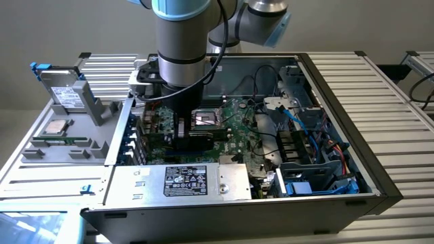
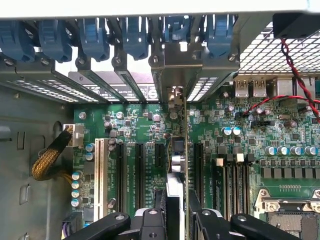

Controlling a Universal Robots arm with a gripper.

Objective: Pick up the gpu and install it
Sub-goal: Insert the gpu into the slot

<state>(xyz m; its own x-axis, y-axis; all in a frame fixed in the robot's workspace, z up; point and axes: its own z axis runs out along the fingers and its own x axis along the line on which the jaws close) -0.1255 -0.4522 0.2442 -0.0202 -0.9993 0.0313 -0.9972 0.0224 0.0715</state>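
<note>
The black two-fingered gripper [image 2: 177,220] is clamped on the gpu [image 2: 178,150], a flat green circuit card with a black cooler, held on edge just beyond the fingers. Its long axis runs parallel to the black expansion slots [image 2: 137,170], silver bracket [image 2: 180,62] toward the case's rear openings. The wrist view shows this alignment; the exterior view shows the arm inside the open grey computer case [image 1: 379,168].

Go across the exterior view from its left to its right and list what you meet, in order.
Grey drive with white label → gripper holding the gpu → processor socket → blue cable → ribbed table surface.
</note>
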